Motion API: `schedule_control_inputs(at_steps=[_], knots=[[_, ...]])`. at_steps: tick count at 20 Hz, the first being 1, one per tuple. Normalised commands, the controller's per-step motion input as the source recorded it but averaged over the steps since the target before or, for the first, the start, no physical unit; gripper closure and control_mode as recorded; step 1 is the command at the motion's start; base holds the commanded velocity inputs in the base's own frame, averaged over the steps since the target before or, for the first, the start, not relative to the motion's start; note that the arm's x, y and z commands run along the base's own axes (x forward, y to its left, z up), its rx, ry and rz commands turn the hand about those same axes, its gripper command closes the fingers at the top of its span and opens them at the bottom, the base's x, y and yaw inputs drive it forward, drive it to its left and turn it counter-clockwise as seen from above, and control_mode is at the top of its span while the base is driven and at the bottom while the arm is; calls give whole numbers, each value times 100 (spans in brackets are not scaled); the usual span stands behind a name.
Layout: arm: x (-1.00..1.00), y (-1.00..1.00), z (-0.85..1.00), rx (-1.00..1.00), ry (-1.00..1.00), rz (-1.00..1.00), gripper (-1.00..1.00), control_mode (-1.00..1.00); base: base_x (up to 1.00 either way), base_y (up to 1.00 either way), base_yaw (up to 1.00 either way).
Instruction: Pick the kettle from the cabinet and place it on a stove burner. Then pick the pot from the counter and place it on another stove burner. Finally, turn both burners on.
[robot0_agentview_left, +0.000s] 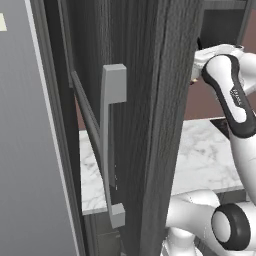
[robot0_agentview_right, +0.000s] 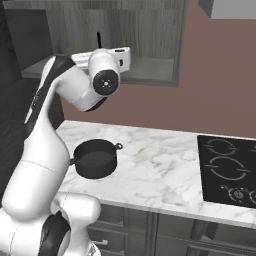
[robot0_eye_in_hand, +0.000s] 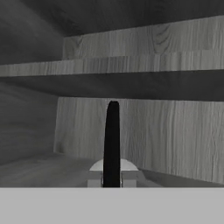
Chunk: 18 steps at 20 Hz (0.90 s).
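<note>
Gripper (robot0_eye_in_hand: 112, 181) clamped shut on the kettle's (robot0_eye_in_hand: 98, 166) black handle inside cabinet (robot0_eye_in_hand: 144, 131).

Black pot (robot0_agentview_right: 95, 159); white grey-veined counter (robot0_agentview_right: 155, 170).

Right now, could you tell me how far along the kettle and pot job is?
Nothing is placed yet. The gripper is inside the cabinet, shut on the kettle's black handle, its pale lid just below. The pot sits on the counter, and the stove burners are bare. Left: both placements, then both burners on.
</note>
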Motion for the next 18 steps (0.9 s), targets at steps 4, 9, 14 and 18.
schedule_control_inputs(at_steps=[4,9,14,18], knots=[[-71,0,2,3,-3,0,100,-100,0,0,0],[-68,0,0,2,-1,0,100,-100,0,0,0],[-63,0,0,2,-2,0,100,-100,0,0,0],[-59,0,0,1,-1,0,100,-100,0,0,0]])
